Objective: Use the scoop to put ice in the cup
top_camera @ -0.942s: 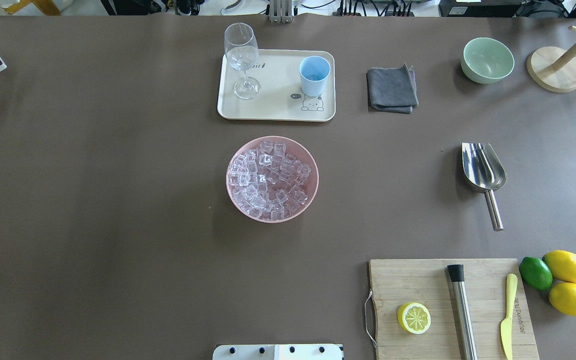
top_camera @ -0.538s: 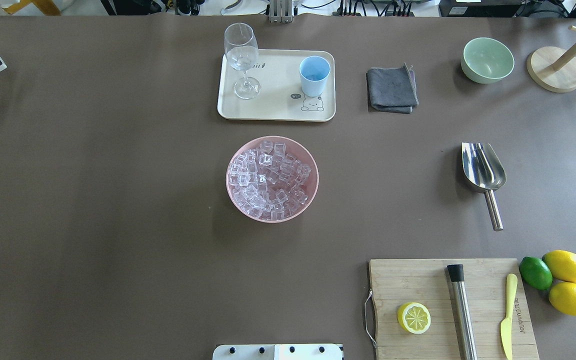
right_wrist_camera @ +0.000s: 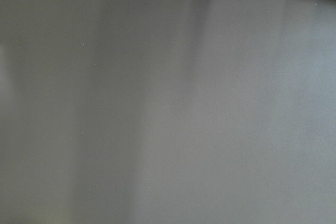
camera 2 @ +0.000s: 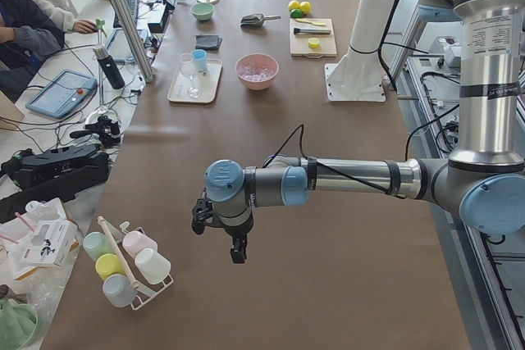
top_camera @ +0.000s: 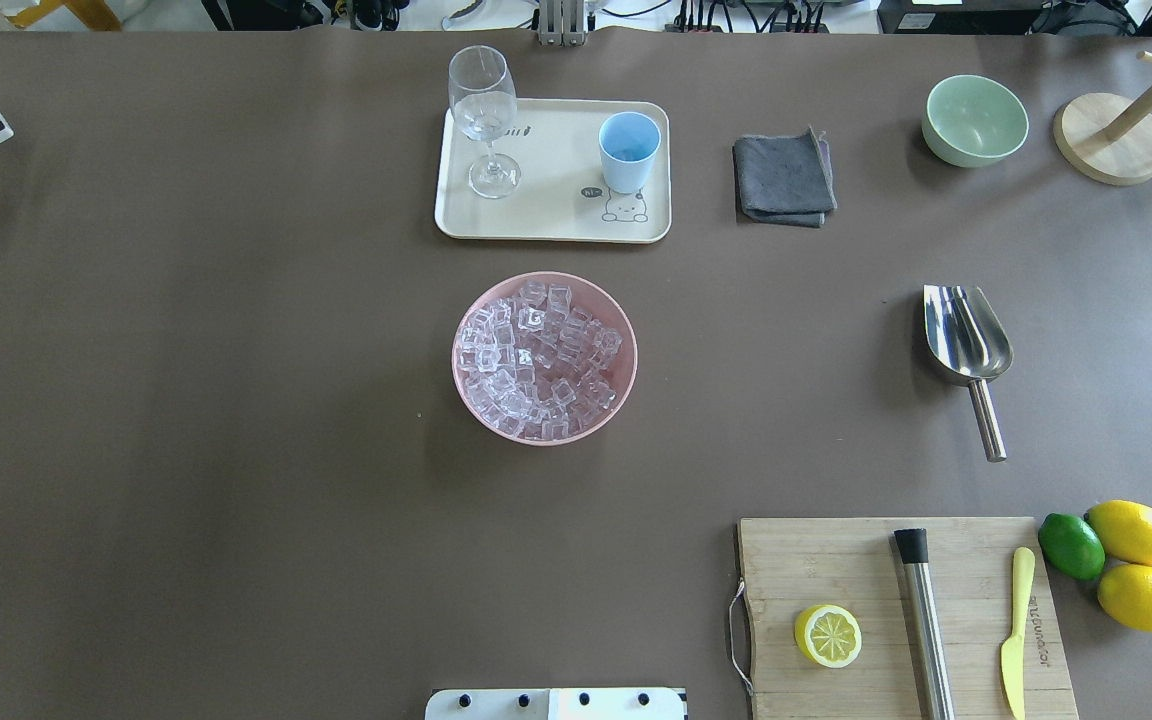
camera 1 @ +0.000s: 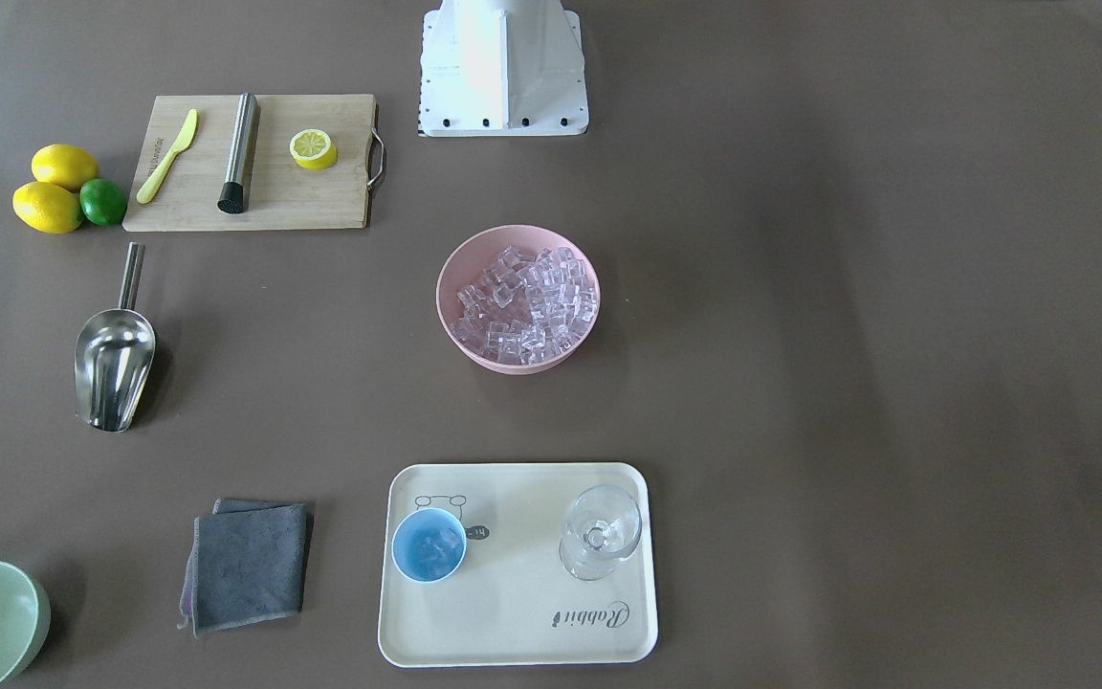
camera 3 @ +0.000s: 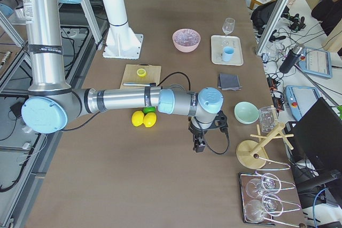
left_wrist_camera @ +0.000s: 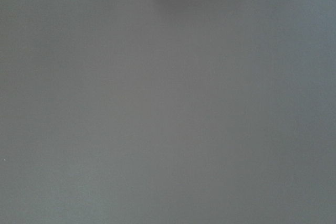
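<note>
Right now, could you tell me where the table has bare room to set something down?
Free: the broad stretch on the robot's left of the pink bowl, and between bowl and scoop. Crowded: around the cutting board and tray.

left pincer (camera 2: 238,253) gap unclear, right pincer (camera 3: 199,146) likewise

Bright, even light, soft shadows — glare on the scoop (top_camera: 966,335); the table (left_wrist_camera: 168,98) under left claw (camera 2: 237,253) and right claw (camera 3: 198,146) reads flat, textureless.
</note>
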Robot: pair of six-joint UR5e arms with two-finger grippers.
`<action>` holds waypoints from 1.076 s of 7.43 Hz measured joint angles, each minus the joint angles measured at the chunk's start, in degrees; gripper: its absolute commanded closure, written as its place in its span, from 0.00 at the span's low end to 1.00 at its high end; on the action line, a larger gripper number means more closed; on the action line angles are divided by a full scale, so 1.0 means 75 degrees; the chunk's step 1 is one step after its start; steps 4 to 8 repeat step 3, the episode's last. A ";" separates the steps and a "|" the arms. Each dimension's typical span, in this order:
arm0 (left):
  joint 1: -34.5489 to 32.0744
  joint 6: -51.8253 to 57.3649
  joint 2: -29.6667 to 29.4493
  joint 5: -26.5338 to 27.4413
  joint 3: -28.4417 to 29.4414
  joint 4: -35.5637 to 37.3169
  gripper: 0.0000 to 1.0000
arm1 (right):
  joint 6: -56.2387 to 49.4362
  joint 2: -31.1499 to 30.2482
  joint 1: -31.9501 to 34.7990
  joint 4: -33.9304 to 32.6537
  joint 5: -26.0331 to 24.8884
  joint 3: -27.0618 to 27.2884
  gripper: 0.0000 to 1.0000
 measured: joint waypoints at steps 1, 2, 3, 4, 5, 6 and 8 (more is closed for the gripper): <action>0.0002 0.0000 0.0000 0.0000 0.0004 0.0005 0.02 | 0.0000 -0.0010 0.0000 0.0064 0.0002 -0.0036 0.00; 0.0002 0.0000 0.0005 0.0000 0.0006 0.0008 0.02 | 0.0000 -0.0013 0.0001 0.0088 0.0003 -0.0045 0.00; 0.0003 0.0000 0.0004 0.0000 0.0005 0.0010 0.02 | 0.0000 -0.0016 0.0000 0.0096 0.0003 -0.0046 0.00; 0.0003 0.0000 0.0004 0.0000 0.0005 0.0010 0.02 | 0.0000 -0.0016 0.0000 0.0096 0.0003 -0.0046 0.00; 0.0003 0.0000 0.0004 0.0000 0.0005 0.0010 0.02 | 0.0000 -0.0016 0.0000 0.0096 0.0003 -0.0046 0.00; 0.0003 0.0000 0.0004 0.0000 0.0005 0.0010 0.02 | 0.0000 -0.0016 0.0000 0.0096 0.0003 -0.0046 0.00; 0.0003 0.0000 0.0004 0.0000 0.0005 0.0010 0.02 | 0.0000 -0.0016 0.0000 0.0096 0.0003 -0.0046 0.00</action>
